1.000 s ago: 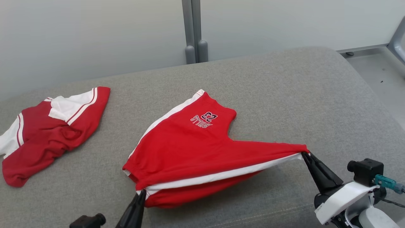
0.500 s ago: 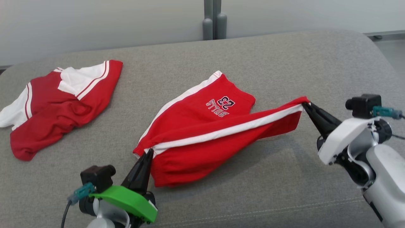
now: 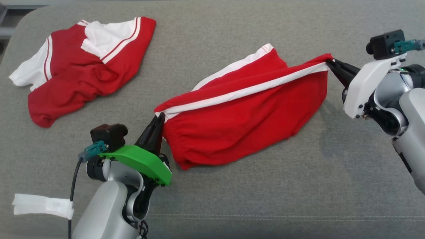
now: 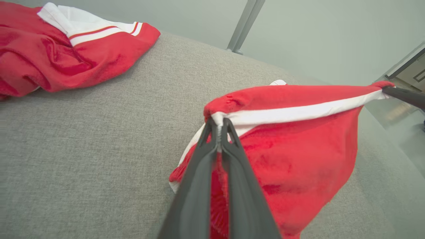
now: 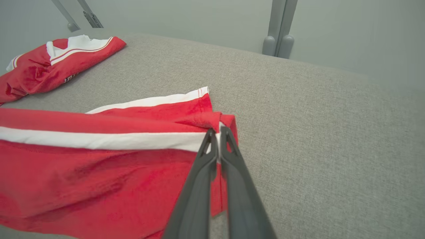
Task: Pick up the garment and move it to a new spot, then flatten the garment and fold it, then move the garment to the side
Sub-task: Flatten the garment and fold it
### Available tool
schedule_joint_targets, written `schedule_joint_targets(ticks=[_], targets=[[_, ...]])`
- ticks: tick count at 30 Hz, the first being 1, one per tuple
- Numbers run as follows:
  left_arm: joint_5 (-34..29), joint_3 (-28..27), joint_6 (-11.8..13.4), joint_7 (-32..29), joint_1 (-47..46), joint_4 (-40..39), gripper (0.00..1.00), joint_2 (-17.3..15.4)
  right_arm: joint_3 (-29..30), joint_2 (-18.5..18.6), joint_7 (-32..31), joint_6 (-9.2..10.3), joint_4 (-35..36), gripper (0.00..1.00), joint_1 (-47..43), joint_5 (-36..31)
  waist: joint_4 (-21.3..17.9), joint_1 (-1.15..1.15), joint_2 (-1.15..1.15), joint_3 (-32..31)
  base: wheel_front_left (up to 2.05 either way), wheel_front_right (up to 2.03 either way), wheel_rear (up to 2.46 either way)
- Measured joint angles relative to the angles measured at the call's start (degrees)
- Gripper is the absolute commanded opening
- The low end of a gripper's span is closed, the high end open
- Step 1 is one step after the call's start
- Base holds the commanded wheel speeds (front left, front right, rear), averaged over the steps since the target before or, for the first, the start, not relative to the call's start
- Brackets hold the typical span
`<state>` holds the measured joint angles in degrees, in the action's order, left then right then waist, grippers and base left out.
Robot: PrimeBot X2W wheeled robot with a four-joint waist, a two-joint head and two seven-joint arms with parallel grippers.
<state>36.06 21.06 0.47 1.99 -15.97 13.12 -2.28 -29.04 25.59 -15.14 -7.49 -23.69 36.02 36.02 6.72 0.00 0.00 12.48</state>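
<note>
We see the red shorts point(image 3: 245, 109) stretched between both arms over the grey cushion point(image 3: 232, 199). Left gripper point(image 3: 158, 120) is clamped on the waistband corner, right gripper point(image 3: 332, 63) clamped on the leg-hem corner, white stripe taut between them. A second red garment point(image 3: 83, 66) lies well apart, far left

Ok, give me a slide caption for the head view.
Left gripper and right gripper stretch the red shorts between them over the grey cushion.

Head looks steeply down; wrists near, sharing the shorts point(image 3: 242, 116).
</note>
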Motion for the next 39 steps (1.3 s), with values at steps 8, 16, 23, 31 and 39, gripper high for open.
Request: schedule_joint_targets(ticks=[8,16,23,31,39], targets=[[2.32,1.77,1.38,-0.49,-4.77,3.11,0.00,0.25,-3.48,0.19,-4.13,0.00,-3.79,0.00,6.76,0.37,4.62,0.00,0.00,4.91,0.00,0.00,0.00],[7.39,4.86,2.08,0.21,-7.25,4.31,0.48,0.37,-6.38,0.11,-5.24,0.01,-8.01,0.47,11.51,0.35,8.28,0.00,0.00,8.38,0.00,0.00,0.00],[10.25,6.72,2.59,2.36,-8.92,4.79,1.00,0.38,-5.47,-0.31,-2.90,0.00,-11.71,1.00,14.67,0.35,9.27,0.00,0.00,9.60,0.00,0.00,0.00],[11.14,6.91,3.15,6.14,-9.66,5.04,1.00,0.40,-4.59,-0.49,-0.02,0.00,-14.91,1.00,16.53,2.33,8.97,0.00,0.00,9.53,0.00,0.00,0.00],[11.12,7.00,3.19,9.06,-9.64,4.75,1.00,0.40,-6.46,-1.42,-3.70,0.01,-18.08,1.00,13.01,9.90,8.77,0.00,0.00,8.64,0.00,0.00,0.00]])
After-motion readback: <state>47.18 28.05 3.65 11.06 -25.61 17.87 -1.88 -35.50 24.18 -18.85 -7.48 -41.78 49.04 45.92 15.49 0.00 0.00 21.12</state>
